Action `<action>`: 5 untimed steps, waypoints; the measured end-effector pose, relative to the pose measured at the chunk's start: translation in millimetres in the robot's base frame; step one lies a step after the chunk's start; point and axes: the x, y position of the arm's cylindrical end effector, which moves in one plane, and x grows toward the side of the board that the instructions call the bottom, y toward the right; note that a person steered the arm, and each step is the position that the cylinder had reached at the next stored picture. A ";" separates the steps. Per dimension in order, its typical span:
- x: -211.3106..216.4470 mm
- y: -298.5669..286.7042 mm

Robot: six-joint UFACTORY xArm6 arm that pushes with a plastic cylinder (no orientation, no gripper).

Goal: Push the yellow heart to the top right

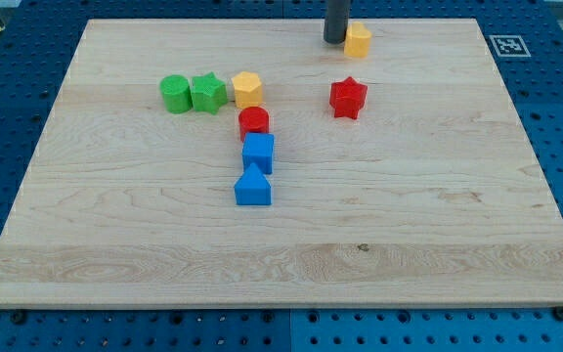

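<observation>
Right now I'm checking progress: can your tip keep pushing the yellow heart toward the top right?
Probably yes: my tip sits against the yellow heart's left side, with nothing on the board beyond it.

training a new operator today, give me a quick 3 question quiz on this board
1. True or false: my tip sits at the view's left of the yellow heart.
2. Which block lies nearest below the yellow heart? A) red star B) green star C) blue cube
3. Fill in: the red cylinder sits just above the ____ cube.

Key: 1 true; 2 A; 3 blue.
</observation>
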 end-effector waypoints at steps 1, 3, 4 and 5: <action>16.3 5.1; 24.4 29.8; 41.7 40.2; 36.9 43.6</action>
